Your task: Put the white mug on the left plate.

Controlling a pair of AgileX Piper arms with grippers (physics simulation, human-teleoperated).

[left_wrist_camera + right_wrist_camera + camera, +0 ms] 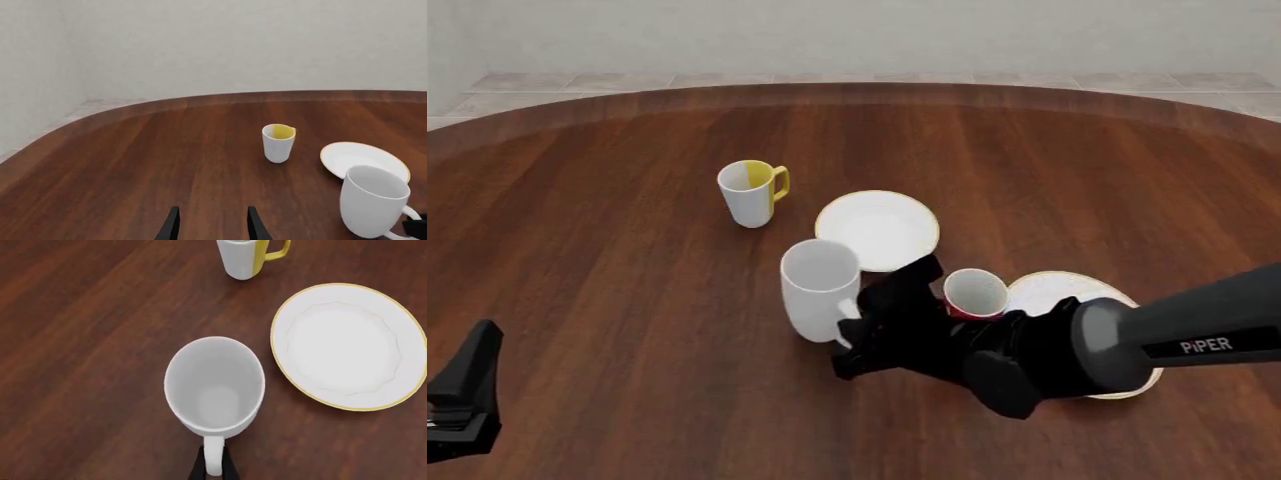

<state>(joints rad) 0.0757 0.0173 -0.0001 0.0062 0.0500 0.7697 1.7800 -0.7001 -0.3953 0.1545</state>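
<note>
The white mug (819,288) stands upright near the table's middle, just in front and left of the left plate (878,228), not on it. My right gripper (857,332) is shut on the mug's loop handle; in the right wrist view its fingers (200,467) clamp the handle below the mug (215,385), with the left plate (347,345) beside it. I cannot tell whether the mug rests on the table. My left gripper (213,222) is open and empty over bare wood, at the near left in the front view (474,370). Its view shows the mug (373,200) and plate (363,157).
A small white mug with yellow handle and inside (750,192) stands left of the left plate. A red mug (974,293) and a larger gold-rimmed plate (1054,290) sit under my right arm. The table's rounded far edge (854,90) meets a wall.
</note>
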